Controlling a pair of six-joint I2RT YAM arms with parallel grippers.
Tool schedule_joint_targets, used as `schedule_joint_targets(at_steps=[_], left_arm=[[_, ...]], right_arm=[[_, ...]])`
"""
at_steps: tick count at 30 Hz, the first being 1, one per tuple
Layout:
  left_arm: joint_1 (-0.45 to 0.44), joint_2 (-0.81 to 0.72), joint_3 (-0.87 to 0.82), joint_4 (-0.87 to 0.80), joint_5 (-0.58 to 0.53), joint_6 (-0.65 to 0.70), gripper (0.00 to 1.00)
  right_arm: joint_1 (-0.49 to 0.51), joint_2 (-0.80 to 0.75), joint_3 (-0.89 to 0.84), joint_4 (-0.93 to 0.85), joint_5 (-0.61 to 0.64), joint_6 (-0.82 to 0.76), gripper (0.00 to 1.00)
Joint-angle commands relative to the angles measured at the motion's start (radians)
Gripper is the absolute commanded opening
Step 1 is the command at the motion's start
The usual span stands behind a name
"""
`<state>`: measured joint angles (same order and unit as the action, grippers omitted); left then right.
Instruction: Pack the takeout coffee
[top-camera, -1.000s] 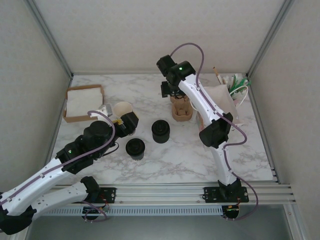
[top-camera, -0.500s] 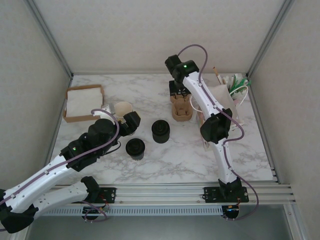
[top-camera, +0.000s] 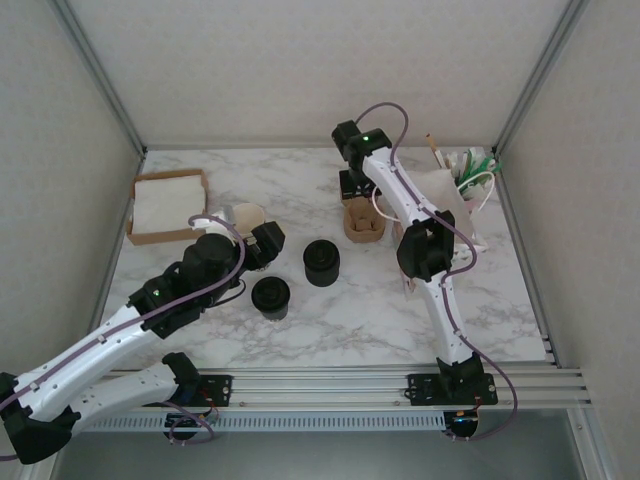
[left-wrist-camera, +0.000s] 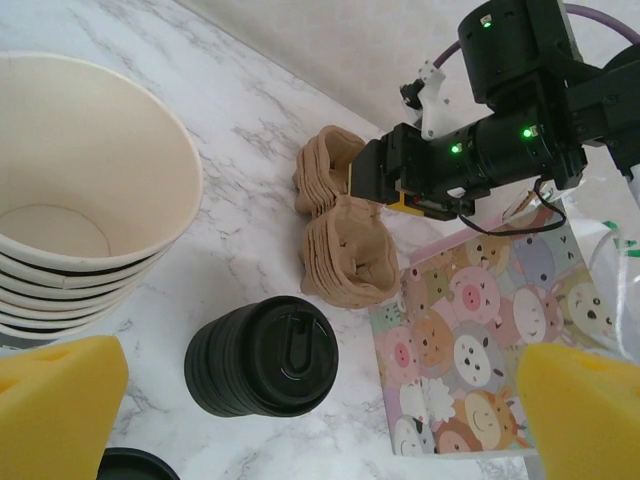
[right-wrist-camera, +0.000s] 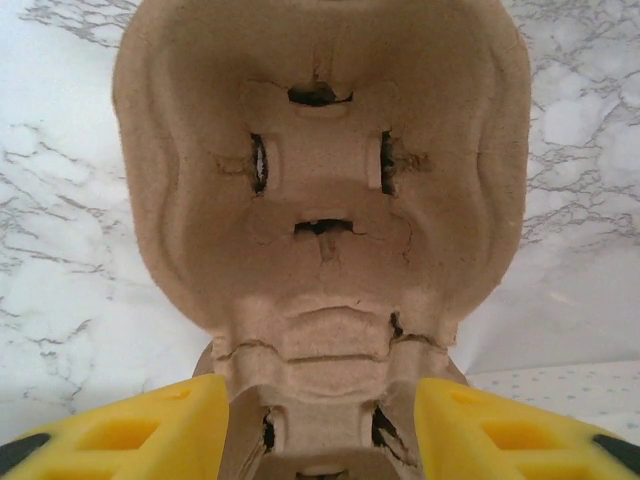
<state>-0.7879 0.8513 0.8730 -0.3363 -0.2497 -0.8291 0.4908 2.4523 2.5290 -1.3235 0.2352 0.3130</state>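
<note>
The takeout coffee (top-camera: 271, 295), a small cup under a round black lid, stands on the marble in front of my left arm; only its lid edge (left-wrist-camera: 130, 466) shows in the left wrist view. My left gripper (top-camera: 257, 243) (left-wrist-camera: 320, 410) hangs wide open between the cream cup stack (top-camera: 246, 216) and the coffee, holding nothing. My right gripper (top-camera: 355, 195) (right-wrist-camera: 320, 430) is down over the stack of brown pulp cup carriers (top-camera: 363, 222) (right-wrist-camera: 320, 180). Its yellow pads (right-wrist-camera: 170, 430) straddle the top carrier's narrow middle, close against both sides.
A stack of black lids (top-camera: 322, 262) (left-wrist-camera: 262, 355) stands right of the coffee. A cartoon-animal paper bag (top-camera: 440, 195) (left-wrist-camera: 480, 340) lies right of the carriers. A napkin box (top-camera: 165, 205) sits far left; stirrers and sachets (top-camera: 468, 170) far right.
My right gripper has shifted slightly right and settled lower over the carriers, its jaws narrowing. My left arm has reached a little forward and right, still open.
</note>
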Motion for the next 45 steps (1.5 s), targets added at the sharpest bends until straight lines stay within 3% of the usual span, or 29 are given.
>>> schedule_joint_targets(at_steps=[1,28,45], left_arm=[[0.015,0.005,-0.01,0.025,0.016,0.016,1.0],[0.029,0.023,-0.014,0.044,0.042,0.004,1.0],[0.029,0.021,-0.017,0.05,0.047,-0.01,1.0]], right_arm=[[-0.016,0.025,-0.005,0.003,-0.004,-0.011,0.51],[-0.022,0.033,-0.076,0.041,-0.06,-0.001,0.44],[-0.022,-0.065,-0.128,0.05,-0.05,0.008,0.3]])
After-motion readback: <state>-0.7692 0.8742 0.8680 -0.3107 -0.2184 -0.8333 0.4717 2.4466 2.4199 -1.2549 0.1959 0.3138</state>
